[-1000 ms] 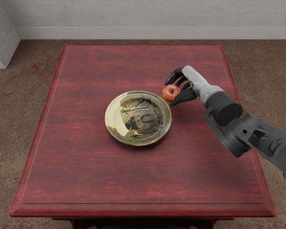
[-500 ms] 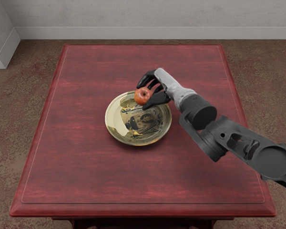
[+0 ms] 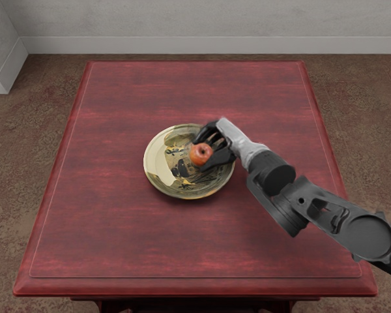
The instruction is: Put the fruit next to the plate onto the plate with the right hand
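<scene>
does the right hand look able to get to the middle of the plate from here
Probably yes: the right hand, gripping the apple, hovers over the right half of the plate; nothing shows between it and the middle.

The table (image 3: 117, 215) is dark red with streaked wood grain. The plate (image 3: 158, 179) is gold, mirror-finished, with dark reflections. The fruit (image 3: 200, 154) is red-orange. The right hand (image 3: 215, 147) is black with a light grey wrist. The floor (image 3: 26, 130) is mottled brown.

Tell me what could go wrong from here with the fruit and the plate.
The red fruit, held by the right hand over the plate, is round; once released, it might roll across the shiny dish and onto the table. The hand is close to the plate's right rim and could nudge it while opening.
</scene>
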